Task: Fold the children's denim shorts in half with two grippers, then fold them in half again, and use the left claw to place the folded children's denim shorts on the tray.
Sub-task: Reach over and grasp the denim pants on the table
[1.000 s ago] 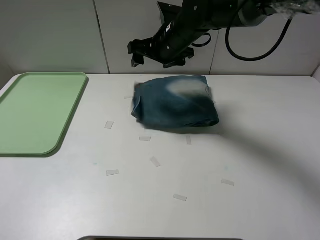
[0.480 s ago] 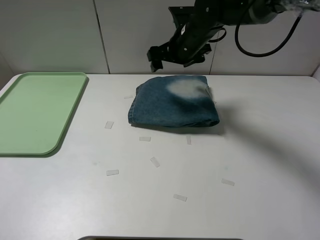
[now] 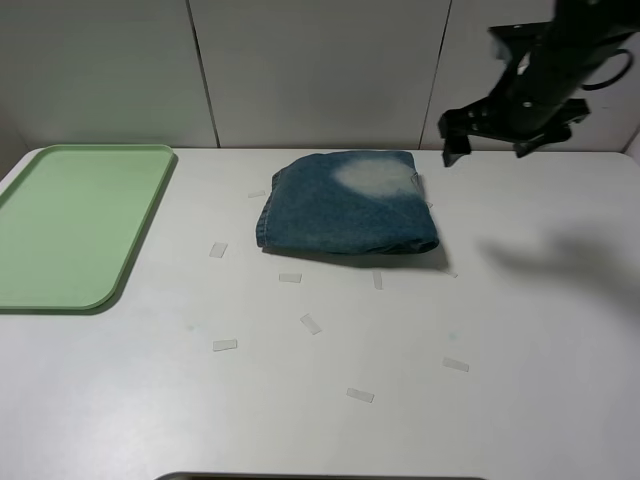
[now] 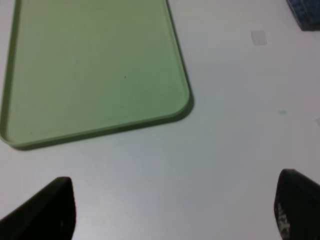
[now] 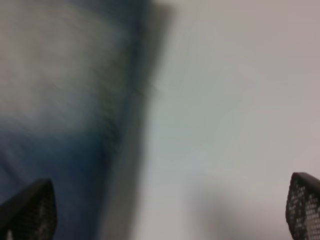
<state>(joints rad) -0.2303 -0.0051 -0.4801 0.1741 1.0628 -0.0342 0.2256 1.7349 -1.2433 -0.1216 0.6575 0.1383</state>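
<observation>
The folded denim shorts (image 3: 346,203) lie on the white table at the back centre, a pale worn patch on top. They show blurred in the right wrist view (image 5: 65,115), and a corner shows in the left wrist view (image 4: 304,12). The green tray (image 3: 70,220) lies at the far left, empty; it shows at the upper left of the left wrist view (image 4: 90,65). My right gripper (image 3: 512,140) is open and empty, raised above the table to the right of the shorts. My left gripper (image 4: 172,210) is open and empty over bare table beside the tray's corner; it is out of the high view.
Several small white tape pieces (image 3: 312,323) are scattered on the table in front of the shorts. A panelled wall (image 3: 300,70) runs behind the table. The right arm's shadow (image 3: 560,255) falls on the right of the table.
My right arm has swung from above the left of the shorts to their right, away from them. The shorts have settled flat and lie still.
</observation>
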